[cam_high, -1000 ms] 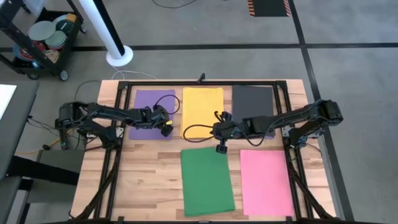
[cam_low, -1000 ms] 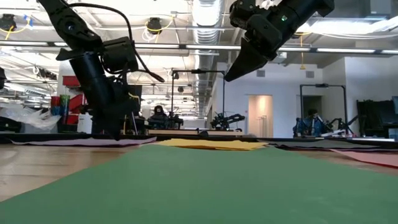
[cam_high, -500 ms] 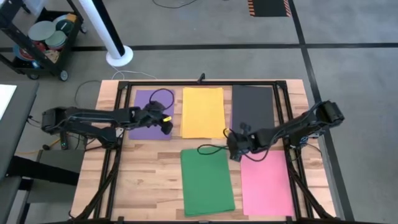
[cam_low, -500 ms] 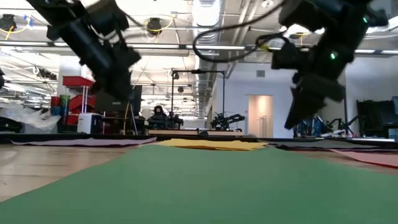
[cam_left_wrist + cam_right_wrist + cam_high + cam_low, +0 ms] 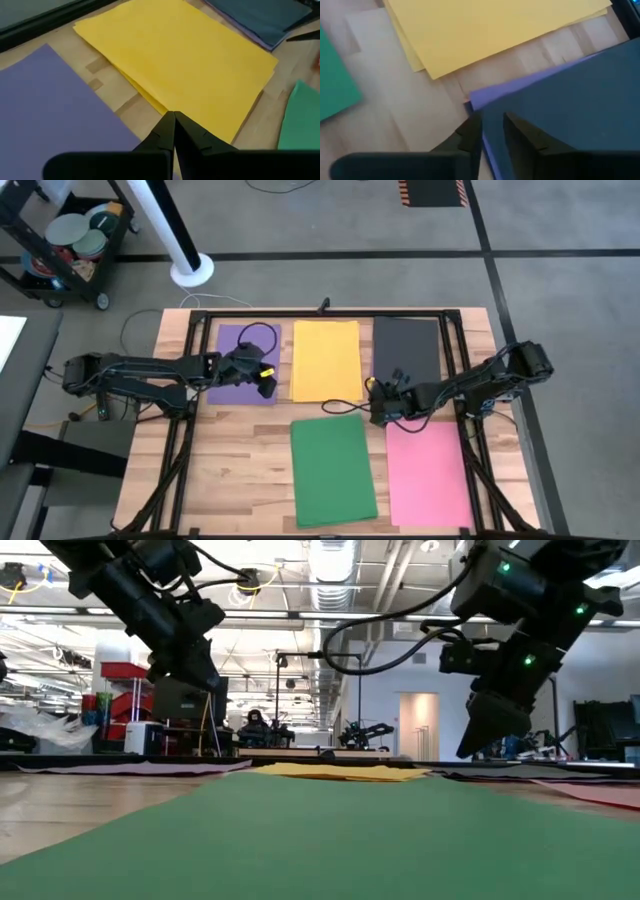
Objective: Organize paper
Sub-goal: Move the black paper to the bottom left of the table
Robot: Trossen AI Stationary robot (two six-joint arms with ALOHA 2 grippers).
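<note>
R end effector [image 5: 381, 412] has swung back from over the green sheet [image 5: 333, 470] to the near corner of the black sheet [image 5: 407, 358], w/ fingers now slightly apart where they were pressed together a sec ago; nothing pinched yet. A purple edge [image 5: 530, 82] pokes out under the black, so prob. a misfiled sheet to pull next. L end effector [image 5: 262, 376] pressed together, empty, parked btwn purple sheet [image 5: 242, 360] & yellow sheet [image 5: 326, 360]. Pink sheet [image 5: 428, 475] lies flat on table [image 5: 230, 470].

Beyond your wooden table [image 5: 240, 470], note a white pillar base [image 5: 190, 272] and a wheeled cart [image 5: 60, 245] holding plates.
</note>
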